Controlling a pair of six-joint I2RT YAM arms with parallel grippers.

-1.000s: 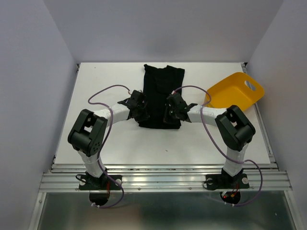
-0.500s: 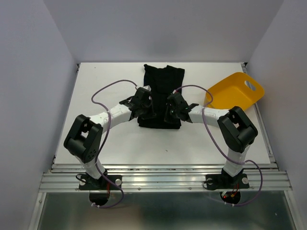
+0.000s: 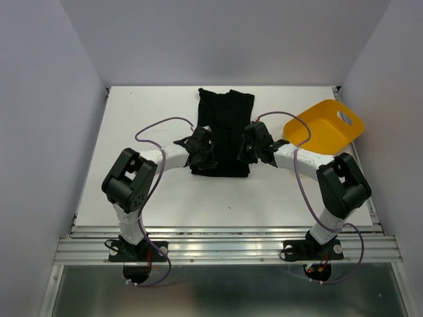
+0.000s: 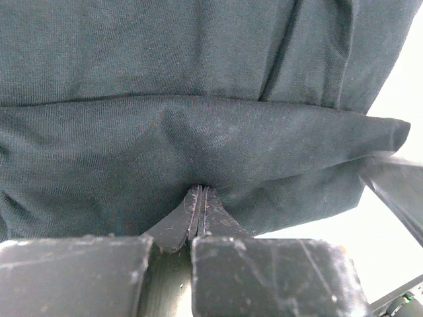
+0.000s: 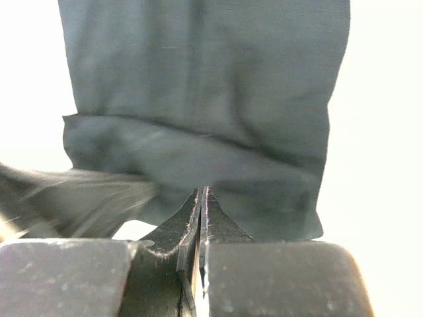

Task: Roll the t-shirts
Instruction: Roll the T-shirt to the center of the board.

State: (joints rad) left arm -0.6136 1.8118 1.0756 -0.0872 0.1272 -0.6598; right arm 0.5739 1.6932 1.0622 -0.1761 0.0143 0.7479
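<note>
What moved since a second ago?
The left gripper slid right, further onto the shirt. The right gripper slid right too, toward the shirt's right edge. Nothing was grabbed or dropped. Both stayed shut; shirt and tub stayed put.

Seen from above, the plain black cotton t-shirt swallows the tips of the left claw and the right claw, black on black. In both wrist views the shirt runs off the top edge, and whether cloth sits between the pressed-together fingers is unclear. A blurred dark shape crosses the left wrist view's right side, and a blurred grey shape crosses the right wrist view's left.
</note>
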